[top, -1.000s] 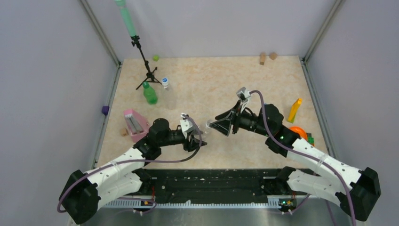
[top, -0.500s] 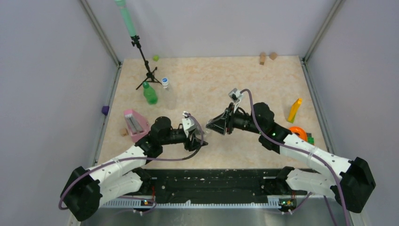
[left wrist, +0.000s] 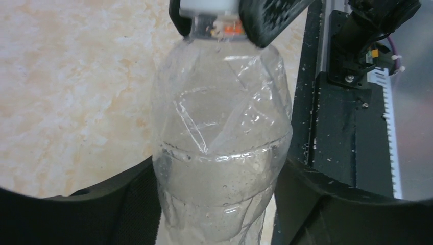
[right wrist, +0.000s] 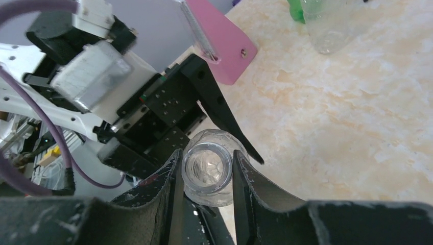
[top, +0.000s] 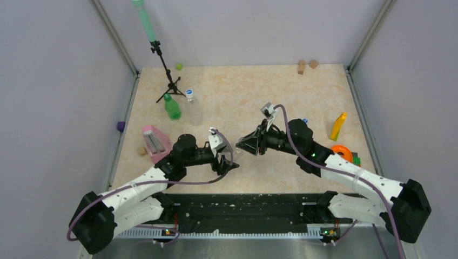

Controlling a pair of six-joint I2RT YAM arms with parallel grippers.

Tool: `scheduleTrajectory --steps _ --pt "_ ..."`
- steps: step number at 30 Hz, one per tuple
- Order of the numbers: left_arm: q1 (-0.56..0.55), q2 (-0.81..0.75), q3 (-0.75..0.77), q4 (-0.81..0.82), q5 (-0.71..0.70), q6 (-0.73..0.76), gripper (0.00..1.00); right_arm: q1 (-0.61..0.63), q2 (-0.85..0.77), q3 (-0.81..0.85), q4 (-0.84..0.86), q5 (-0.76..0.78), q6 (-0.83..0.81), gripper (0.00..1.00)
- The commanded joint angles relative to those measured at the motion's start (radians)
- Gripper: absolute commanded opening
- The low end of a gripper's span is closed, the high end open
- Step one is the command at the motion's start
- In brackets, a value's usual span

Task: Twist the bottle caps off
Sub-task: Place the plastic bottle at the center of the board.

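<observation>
Since a second ago the right arm has slid in toward the left one and its wrist has rolled, bringing the right gripper (right wrist: 207, 155) onto the mouth end of the clear bottle (left wrist: 219, 127). That bottle hangs on its side above the table (top: 259, 91), between the two arms. The left gripper (left wrist: 217, 168) has its fingers lying against both sides of the crumpled body near the base, apparently opening to release it. The right gripper's fingers pinch the open neck (left wrist: 209, 5) from either side, and the wrist view shows the uncapped mouth end-on, seated squarely between them.

The step in hand looks like a handover: the neck is seized and the cap already off. The next move likely calls for a firm hold by the right gripper while the left lets go, since thin, dented walls may slip or turn under load.

Near the far left, the green bottle (top: 172, 108) and a second clear bottle (top: 193, 108) stand capped — well apart from both grippers.
</observation>
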Motion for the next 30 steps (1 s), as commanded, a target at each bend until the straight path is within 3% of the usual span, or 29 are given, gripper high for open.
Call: scheduleTrajectory --steps 1,3,9,13,17,21,30 --pt "-0.001 -0.048 -0.005 0.073 -0.034 -0.002 0.79 0.023 0.001 0.030 -0.067 0.085 -0.044 0.00" --pt "-0.001 -0.060 -0.015 0.077 -0.047 -0.002 0.87 0.023 0.002 0.034 -0.085 0.104 -0.051 0.00" --pt "-0.002 -0.104 -0.041 0.077 -0.126 -0.012 0.91 0.024 -0.008 0.048 -0.139 0.204 -0.056 0.00" --pt "-0.002 -0.187 -0.097 0.131 -0.228 -0.025 0.92 0.023 -0.041 0.096 -0.261 0.353 -0.124 0.00" --pt "-0.001 -0.268 -0.167 0.197 -0.318 -0.083 0.93 0.013 -0.039 0.200 -0.443 0.597 -0.204 0.00" --pt "-0.001 -0.320 -0.213 0.244 -0.392 -0.116 0.93 -0.053 -0.003 0.312 -0.585 0.788 -0.227 0.00" --pt "-0.001 -0.353 -0.231 0.255 -0.455 -0.169 0.94 -0.309 0.054 0.415 -0.650 0.901 -0.256 0.00"
